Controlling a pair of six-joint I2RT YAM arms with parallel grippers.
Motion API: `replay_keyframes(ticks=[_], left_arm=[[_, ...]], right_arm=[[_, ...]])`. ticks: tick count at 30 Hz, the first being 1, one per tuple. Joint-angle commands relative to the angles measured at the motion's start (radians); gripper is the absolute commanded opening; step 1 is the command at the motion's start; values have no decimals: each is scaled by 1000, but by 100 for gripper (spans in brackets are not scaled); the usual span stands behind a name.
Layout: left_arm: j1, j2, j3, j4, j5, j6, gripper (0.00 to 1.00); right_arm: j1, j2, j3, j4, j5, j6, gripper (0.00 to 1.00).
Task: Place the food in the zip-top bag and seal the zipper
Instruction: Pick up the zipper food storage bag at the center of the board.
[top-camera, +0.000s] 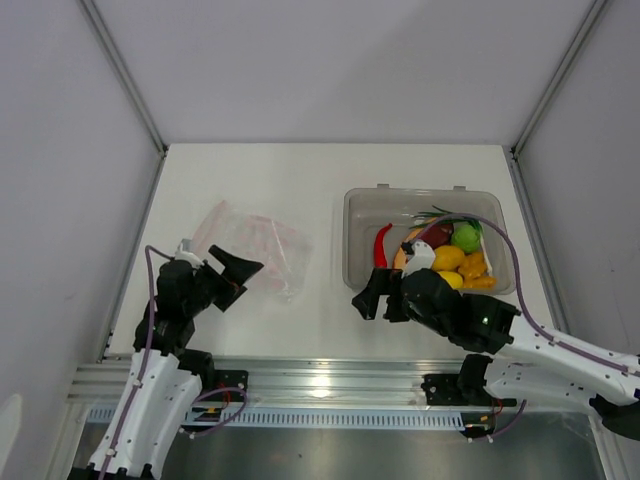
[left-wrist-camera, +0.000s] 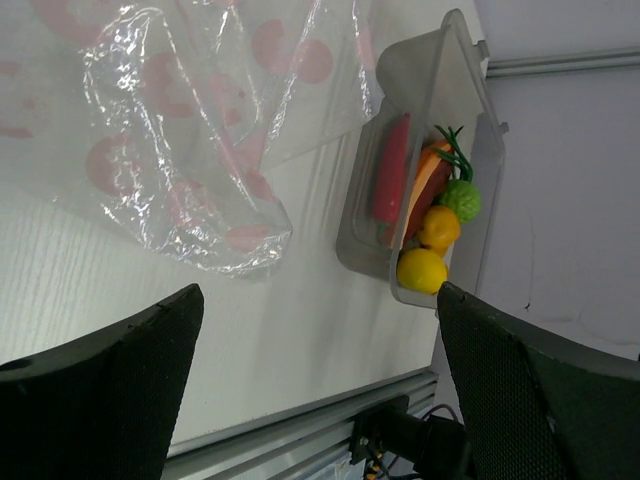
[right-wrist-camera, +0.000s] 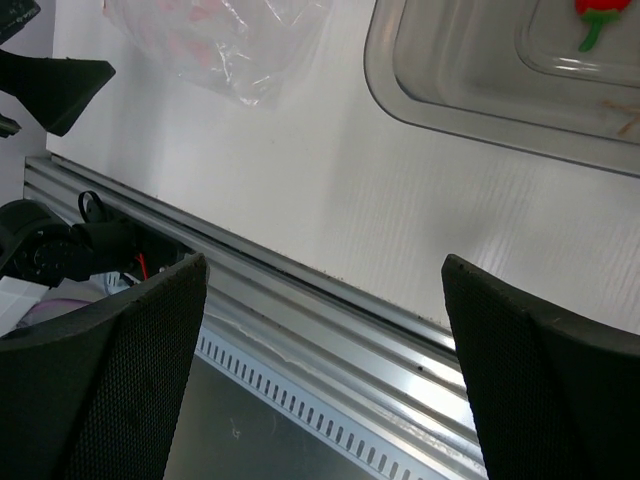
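Food lies heaped in the bin near the tabletop's right edge in the top view, none of it bagged. The bag lies flat toward the left edge, apart from the bin. Left fingers hang spread at the bag's near edge, gripping nothing; right fingers are spread too, just short of the bin's near left corner.

Left wrist view: wide-spread fingers with nothing between them, the crinkled bag ahead, and the chili against the bin's wall. Zipper not clearly made out.

Right wrist view: spread fingers over bare tabletop near its front edge, bin ahead.

Loading seems not yet begun. Next, the bag's mouth wants holding open while one piece is picked.
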Motion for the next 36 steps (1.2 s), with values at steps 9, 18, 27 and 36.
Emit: replay_keyframes(ticks=[9, 18, 27, 36], left_arm=[[-4, -154, 283, -297, -182, 157, 99], [-3, -154, 500, -558, -504, 206, 95], [-3, -189, 463, -617, -577, 166, 95], [-4, -212, 432, -621, -581, 160, 94]], right_arm=[[-36, 488, 348, 187, -188, -410, 99], [-77, 928, 664, 199, -354, -675, 99], [-74, 1234, 880, 222, -432, -797, 99], [-66, 1418, 995, 202, -463, -768, 80]])
